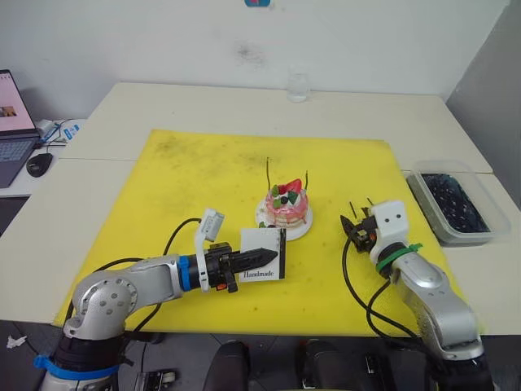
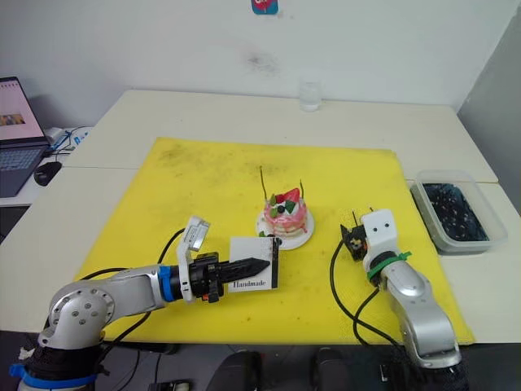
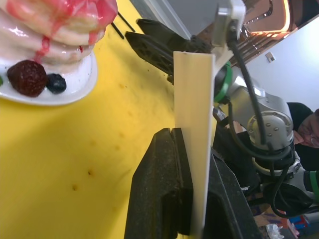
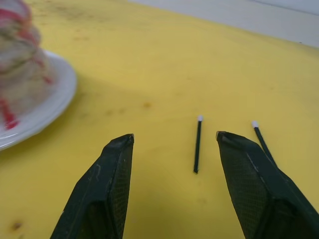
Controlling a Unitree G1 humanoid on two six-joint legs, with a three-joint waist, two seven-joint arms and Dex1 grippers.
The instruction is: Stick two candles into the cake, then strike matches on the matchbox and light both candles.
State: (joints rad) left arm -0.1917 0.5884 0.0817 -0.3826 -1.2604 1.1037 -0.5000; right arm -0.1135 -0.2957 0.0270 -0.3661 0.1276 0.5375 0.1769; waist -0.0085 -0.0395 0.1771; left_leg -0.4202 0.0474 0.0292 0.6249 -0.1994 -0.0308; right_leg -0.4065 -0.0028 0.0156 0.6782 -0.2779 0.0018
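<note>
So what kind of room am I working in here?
Probably an office or lab: pale tables pushed together against a plain white wall, an open laptop with a mouse alongside, and a yellow mat as workspace.

My work sits on a yellow mat (image 1: 203,187) spread over a pale table (image 1: 203,102). Beyond the mat's far edge stands a clear glass (image 1: 298,86). Off the mat's right edge rests a clear plastic tub (image 1: 453,201) of dark stuff. Well left of the mat I see a laptop (image 1: 15,122) and a mouse (image 1: 38,164).
</note>
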